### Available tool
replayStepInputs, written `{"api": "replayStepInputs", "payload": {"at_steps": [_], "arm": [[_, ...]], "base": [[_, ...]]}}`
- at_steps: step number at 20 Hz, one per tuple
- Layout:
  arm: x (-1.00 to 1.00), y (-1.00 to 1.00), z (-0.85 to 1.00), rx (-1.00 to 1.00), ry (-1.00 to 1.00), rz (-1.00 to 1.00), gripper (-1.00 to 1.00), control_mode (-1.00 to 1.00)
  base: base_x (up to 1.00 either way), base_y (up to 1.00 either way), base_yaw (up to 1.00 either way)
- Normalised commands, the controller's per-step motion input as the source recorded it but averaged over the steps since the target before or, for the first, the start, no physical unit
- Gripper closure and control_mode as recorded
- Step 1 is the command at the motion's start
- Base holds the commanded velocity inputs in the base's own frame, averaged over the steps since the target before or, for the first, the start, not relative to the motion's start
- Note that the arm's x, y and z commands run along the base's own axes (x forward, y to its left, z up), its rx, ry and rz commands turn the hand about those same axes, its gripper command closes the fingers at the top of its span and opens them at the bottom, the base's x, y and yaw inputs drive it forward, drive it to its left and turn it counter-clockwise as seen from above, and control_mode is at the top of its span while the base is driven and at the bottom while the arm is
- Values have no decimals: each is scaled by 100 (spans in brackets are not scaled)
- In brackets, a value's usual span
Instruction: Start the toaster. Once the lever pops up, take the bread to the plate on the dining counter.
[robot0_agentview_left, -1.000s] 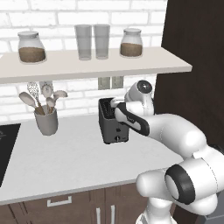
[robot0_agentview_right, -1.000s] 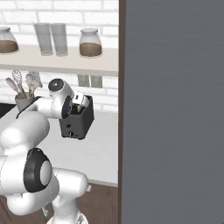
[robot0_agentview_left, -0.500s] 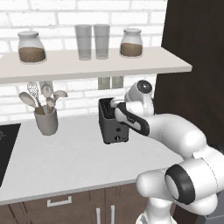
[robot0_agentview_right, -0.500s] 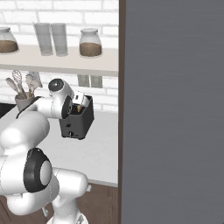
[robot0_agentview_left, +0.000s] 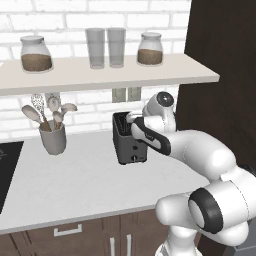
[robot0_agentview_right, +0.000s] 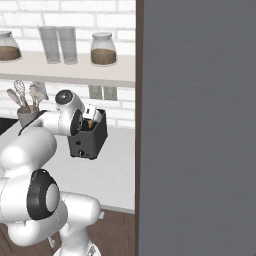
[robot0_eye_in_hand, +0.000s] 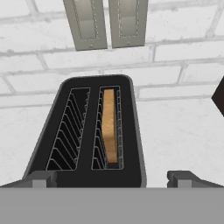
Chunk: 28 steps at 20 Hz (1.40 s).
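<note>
I saw the toaster (robot0_eye_in_hand: 87, 135), a small boxy dark grey thing, standing upright on the white worktop near the brick wall, its narrow front (with a tiny pale knob low down) facing me. The bread (robot0_eye_in_hand: 109, 127), golden-tan with a browner crust, sat on edge, sunk down in one of its two slots.

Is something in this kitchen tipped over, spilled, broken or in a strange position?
Nothing stands out. The boxy dark grey toaster stands upright on the white worktop, with the golden-tan bread slice straight in one slot. The grey utensil cup is upright.
</note>
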Motion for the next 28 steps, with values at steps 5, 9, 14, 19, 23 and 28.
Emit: {"api": "replayStepInputs", "payload": {"at_steps": [5,9,14,19,23,28], "arm": [[0,0,0,0,0,0,-100,-100],[0,0,0,0,0,0,-100,-100],[0,0,0,0,0,0,-100,-100],[0,0,0,0,0,0,-100,-100],[0,0,0,0,0,0,-100,-100],[0,0,0,0,0,0,-100,-100]], "base": [[0,0,0],[0,0,0],[0,0,0],[0,0,0],[0,0,0],[0,0,0]]}}
